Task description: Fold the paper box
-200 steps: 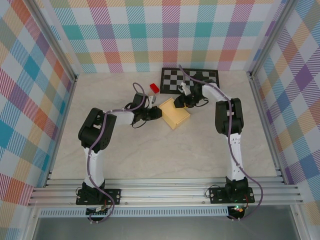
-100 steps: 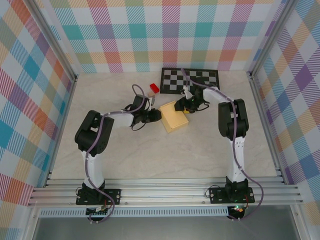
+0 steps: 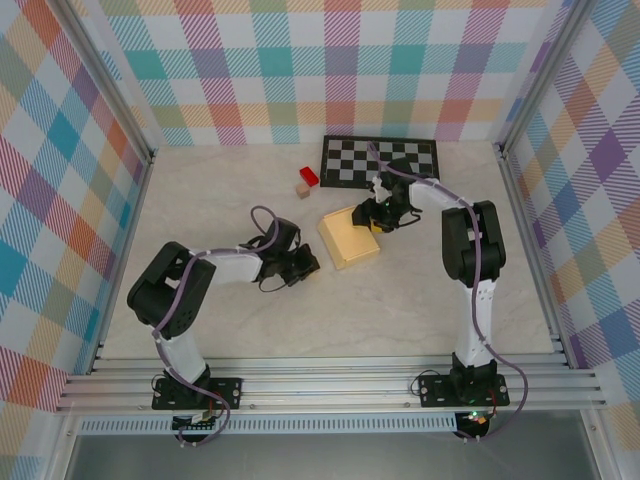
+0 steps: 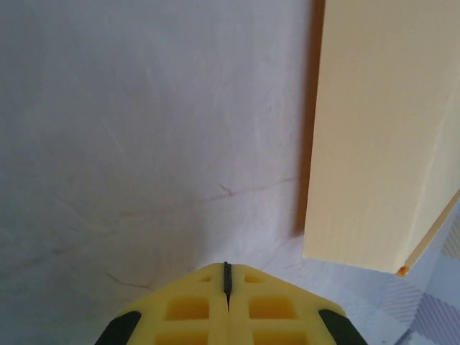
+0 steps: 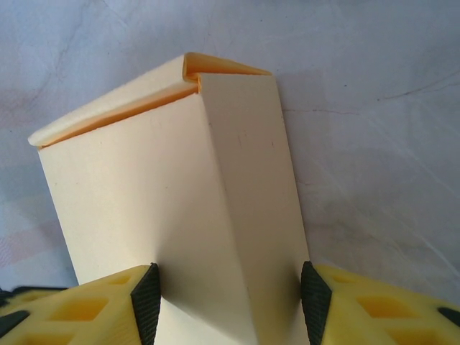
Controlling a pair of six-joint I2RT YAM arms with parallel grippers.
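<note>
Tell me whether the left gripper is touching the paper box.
Apart. In the left wrist view, the shut left gripper sits short of the paper box, bare table between them.

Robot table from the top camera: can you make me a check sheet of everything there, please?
Surface: pale marbled table, nothing spilled.
Job's things: paper box, yellow-orange, folded into a flat box shape; in the right wrist view one end looks not fully closed.
Clutter: red block and tan block close together behind the box; checkerboard mat at the back.
Grippers: left gripper shut, empty, apart from the box; right gripper clamps the box.
Cables: purple cables run along both arms.
Surroundings: plaid walls, metal rails in front.
</note>
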